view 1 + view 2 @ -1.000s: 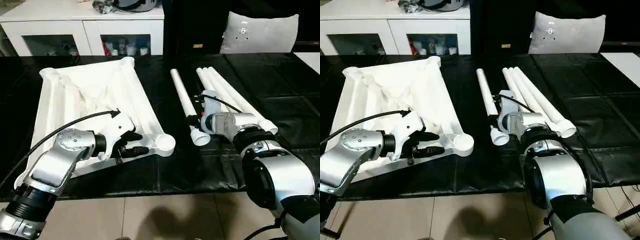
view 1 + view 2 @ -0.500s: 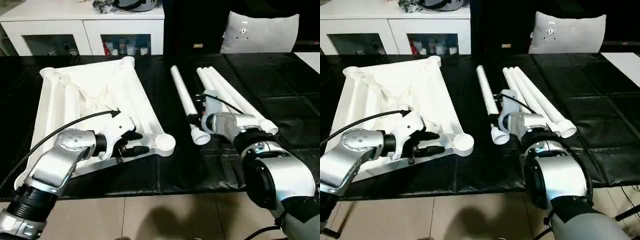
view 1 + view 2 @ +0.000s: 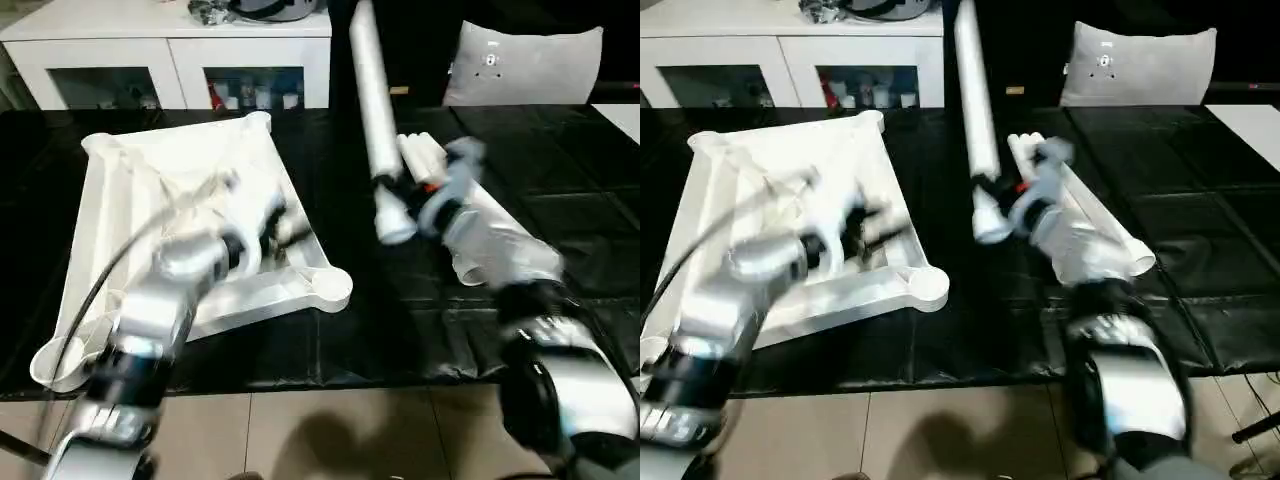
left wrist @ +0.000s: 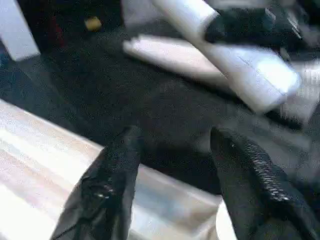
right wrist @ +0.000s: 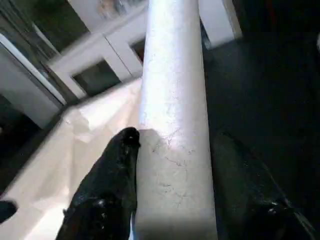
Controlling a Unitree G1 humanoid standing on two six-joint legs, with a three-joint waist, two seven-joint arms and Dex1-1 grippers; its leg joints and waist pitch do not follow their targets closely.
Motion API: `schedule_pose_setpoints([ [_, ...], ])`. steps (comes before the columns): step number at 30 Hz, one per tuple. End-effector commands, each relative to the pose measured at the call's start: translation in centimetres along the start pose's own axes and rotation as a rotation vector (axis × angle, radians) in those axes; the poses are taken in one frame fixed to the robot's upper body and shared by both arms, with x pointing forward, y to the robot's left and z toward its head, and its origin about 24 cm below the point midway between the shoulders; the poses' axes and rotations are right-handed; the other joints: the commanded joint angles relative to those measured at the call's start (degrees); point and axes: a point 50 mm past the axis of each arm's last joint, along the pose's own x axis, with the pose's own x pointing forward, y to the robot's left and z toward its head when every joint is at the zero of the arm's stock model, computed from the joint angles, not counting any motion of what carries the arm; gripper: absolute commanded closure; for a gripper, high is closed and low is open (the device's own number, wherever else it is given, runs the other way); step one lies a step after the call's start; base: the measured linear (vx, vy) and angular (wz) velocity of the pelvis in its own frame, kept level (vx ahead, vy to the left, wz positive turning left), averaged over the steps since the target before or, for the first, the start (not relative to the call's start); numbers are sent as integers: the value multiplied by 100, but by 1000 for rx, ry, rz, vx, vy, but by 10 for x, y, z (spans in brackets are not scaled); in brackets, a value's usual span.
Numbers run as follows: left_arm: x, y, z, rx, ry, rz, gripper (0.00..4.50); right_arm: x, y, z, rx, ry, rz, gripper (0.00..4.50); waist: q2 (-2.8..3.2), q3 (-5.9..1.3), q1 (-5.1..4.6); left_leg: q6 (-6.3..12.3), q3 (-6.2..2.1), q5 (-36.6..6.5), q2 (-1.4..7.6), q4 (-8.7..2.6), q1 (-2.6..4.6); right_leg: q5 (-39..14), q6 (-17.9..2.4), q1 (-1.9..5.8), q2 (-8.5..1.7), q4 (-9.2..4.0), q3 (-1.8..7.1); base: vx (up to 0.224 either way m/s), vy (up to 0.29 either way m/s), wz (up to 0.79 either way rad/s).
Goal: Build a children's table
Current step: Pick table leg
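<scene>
Right end effector (image 5: 172, 165) clamped on leg (image 3: 372, 110), near-vertical, wide end down, left end effector (image 4: 172, 150) empty, parted.

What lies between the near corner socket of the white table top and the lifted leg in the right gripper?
In the left eye view, bare black table cover lies between the corner socket and the lifted leg, which the right gripper holds.

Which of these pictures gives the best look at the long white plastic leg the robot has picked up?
The left eye view: the long white plastic leg shows almost whole, raised steeply in the right gripper. The right eye view shows much the same. The right wrist view shows a close stretch between the fingers; the left wrist view shows its blurred end.
</scene>
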Motion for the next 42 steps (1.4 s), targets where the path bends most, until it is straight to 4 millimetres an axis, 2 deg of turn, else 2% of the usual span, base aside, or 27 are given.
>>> schedule_pose_setpoints([
  [1,0,5,7,-46,-32,43,175,-5,2,12,18,-70,57,266,-18,-402,39,404,-100,-292,335,-356,11,-183,-1536,406,-500,-364,283,0,0,0],
  [3,2,5,11,-76,-54,54,151,-9,2,14,34,-91,90,266,-13,-402,62,427,-91,-312,332,-348,28,-331,-1526,385,-500,-395,278,0,0,0],
  [4,4,5,16,-114,-83,55,146,-14,3,16,55,-119,137,266,-127,-395,53,449,-82,-295,339,-358,17,-376,-1505,390,-497,-406,275,0,0,0],
  [5,6,3,21,-153,-109,47,141,-19,5,17,70,-135,185,266,-52,-398,111,478,-76,-250,336,-343,29,-370,-1492,399,-506,-393,282,0,0,0],
  [6,8,0,25,-201,-138,33,133,-24,8,18,74,-143,240,266,-31,-407,135,509,-94,-183,363,-346,36,-281,-1500,368,-503,-380,271,0,0,0],
  [7,11,-7,37,-303,-204,-12,123,-34,17,18,84,-146,348,266,-45,-407,136,542,-84,-131,360,-346,32,-176,-1503,380,-488,-380,267,0,0,0],
  [8,11,-7,37,-303,-204,-12,123,-34,17,18,84,-146,348,266,-21,-418,198,598,-104,-31,379,-326,32,133,-1571,396,-510,-351,267,0,0,0],
  [9,14,-11,47,-400,-256,-52,109,-43,26,15,103,-139,448,266,-52,-418,205,679,-106,6,374,-330,17,246,-1603,397,-498,-334,258,0,0,0],
  [11,16,-14,55,-459,-284,-81,92,-48,31,12,119,-132,517,266,-70,-412,261,749,-109,-20,373,-322,6,150,-1642,389,-522,-354,249,0,0,0],
  [14,21,-18,64,-506,-304,-113,73,-53,40,5,127,-99,598,266,-117,-375,284,640,-103,-225,357,-344,9,-546,-1453,386,-531,-440,247,0,0,0],
  [15,22,-18,66,-514,-308,-121,65,-55,42,3,127,-90,615,266,-98,-373,294,586,-110,-228,365,-351,10,-712,-1369,378,-529,-451,244,0,0,0],
  [18,22,-18,66,-514,-308,-121,65,-55,42,3,127,-90,615,266,-98,-371,285,457,-114,-245,357,-364,9,-951,-1200,365,-527,-479,244,0,0,0],
  [22,22,-18,66,-514,-308,-121,65,-55,42,3,127,-90,615,266,-93,-380,289,418,-123,-153,364,-367,2,-795,-1151,365,-522,-462,241,0,0,0],
  [24,24,-21,74,-565,-331,-150,54,-56,47,-1,121,-66,636,266,-101,-390,297,450,-120,-4,360,-352,-11,-499,-1216,382,-527,-425,240,0,0,0],
  [25,26,-31,81,-635,-366,-211,54,-54,54,-6,101,-40,649,266,-141,-395,290,469,-116,34,367,-351,-10,-420,-1248,385,-528,-418,240,0,0,0],
  [27,27,-38,85,-683,-399,-253,84,-54,61,-11,81,-16,663,266,-133,-402,318,554,-121,133,374,-333,-20,-213,-1362,380,-538,-397,234,0,0,0],
  [30,28,-41,83,-680,-403,-248,104,-54,64,-15,84,-5,677,267,-137,-397,330,667,-124,167,382,-331,-22,-261,-1338,371,-542,-412,227,0,0,0],
  [33,28,-42,83,-692,-408,-263,136,-55,66,-17,92,0,689,268,-124,-401,335,662,-131,204,385,-330,-21,-335,-1241,370,-538,-414,228,0,0,0],
  [35,27,-45,83,-703,-410,-303,147,-55,66,-19,96,8,691,268,-144,-401,346,632,-126,202,381,-331,-25,-305,-1234,378,-539,-411,229,0,0,0],
  [39,24,-47,80,-688,-393,-333,184,-55,66,-19,91,15,685,268,-129,-402,380,623,-129,254,387,-328,-19,-267,-1224,368,-539,-396,231,0,0,0],
  [42,24,-46,75,-649,-378,-328,185,-55,64,-19,79,22,670,268,-129,-399,396,604,-124,238,382,-331,-14,-316,-1168,366,-539,-404,235,0,0,0],
])
